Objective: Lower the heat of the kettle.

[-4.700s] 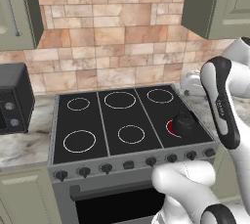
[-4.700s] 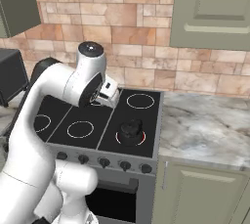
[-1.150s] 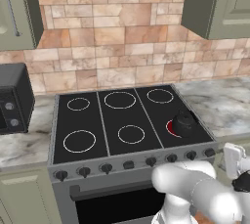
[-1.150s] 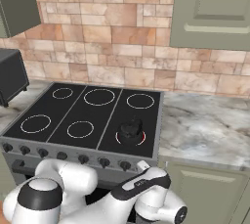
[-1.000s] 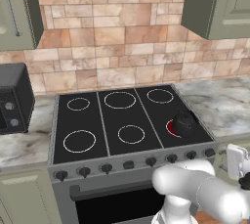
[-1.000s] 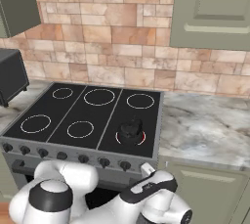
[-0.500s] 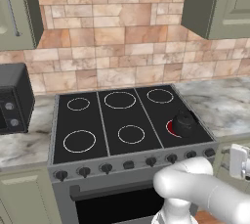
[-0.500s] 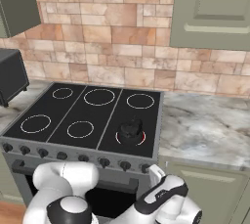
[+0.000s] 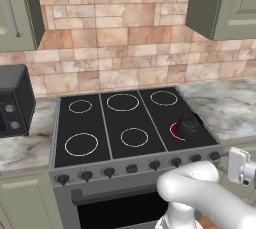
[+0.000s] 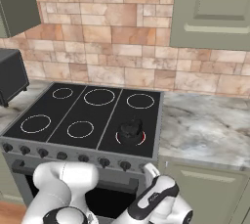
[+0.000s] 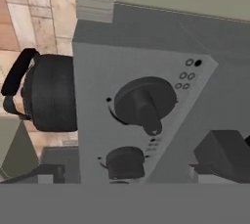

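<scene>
Kettle on glowing red burner

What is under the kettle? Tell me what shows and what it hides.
The kettle sits on the front right burner, whose ring glows red around its base. The middle of that burner is covered by the kettle, so it cannot be seen.

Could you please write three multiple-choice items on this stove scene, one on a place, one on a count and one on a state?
1. Where does the kettle stand?
A. front right burner
B. back left burner
C. the counter

2. How many burner rings does the stove top show, counting the one under the kettle?
A. four
B. six
C. eight

3. How does the burner under the kettle look?
A. white outline
B. glowing red
C. covered by a pan

Answers: 1 A, it stands at the cooktop's front right corner; 2 B, five white rings plus the kettle's; 3 B, a red arc shows around the kettle's base.
</scene>
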Motion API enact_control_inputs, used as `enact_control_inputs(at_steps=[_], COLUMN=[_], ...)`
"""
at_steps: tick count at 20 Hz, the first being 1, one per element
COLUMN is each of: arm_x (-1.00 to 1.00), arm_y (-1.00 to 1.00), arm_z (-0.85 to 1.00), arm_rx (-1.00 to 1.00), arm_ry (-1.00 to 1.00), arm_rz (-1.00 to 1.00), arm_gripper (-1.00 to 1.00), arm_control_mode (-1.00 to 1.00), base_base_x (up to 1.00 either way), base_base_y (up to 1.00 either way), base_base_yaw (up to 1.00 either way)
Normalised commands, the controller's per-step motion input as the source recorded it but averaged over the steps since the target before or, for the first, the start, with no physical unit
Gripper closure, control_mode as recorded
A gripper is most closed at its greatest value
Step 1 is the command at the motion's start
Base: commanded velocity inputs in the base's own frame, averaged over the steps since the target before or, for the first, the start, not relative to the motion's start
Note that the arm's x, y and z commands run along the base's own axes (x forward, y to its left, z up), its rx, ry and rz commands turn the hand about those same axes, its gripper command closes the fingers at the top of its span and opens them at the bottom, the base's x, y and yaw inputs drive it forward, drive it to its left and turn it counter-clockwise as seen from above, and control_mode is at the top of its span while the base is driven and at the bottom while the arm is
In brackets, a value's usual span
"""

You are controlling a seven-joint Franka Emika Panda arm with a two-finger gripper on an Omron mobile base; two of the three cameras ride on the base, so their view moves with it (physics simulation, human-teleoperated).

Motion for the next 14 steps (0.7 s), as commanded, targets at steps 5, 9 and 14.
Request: enact_control_inputs(at_steps=[5, 9, 14], arm_x=[0.13, 0.07, 0.12], arm_y=[0.14, 0.00, -0.01], arm_z=[0.00, -0.13, -0.16], arm_rx=[0.00, 0.00, 0.00], arm_ry=[0.00, -0.01, -0.04], arm_rz=[-0.06, 0.00, 0.00], arm_gripper=[-1.00, -1.00, -1.00], arm_control_mode=[-1.00, -1.00, -1.00], base_base_x=[0.00, 0.00, 0.00], base_base_y=[0.00, 0.00, 0.00], base_base_yaw=[0.00, 0.00, 0.00])
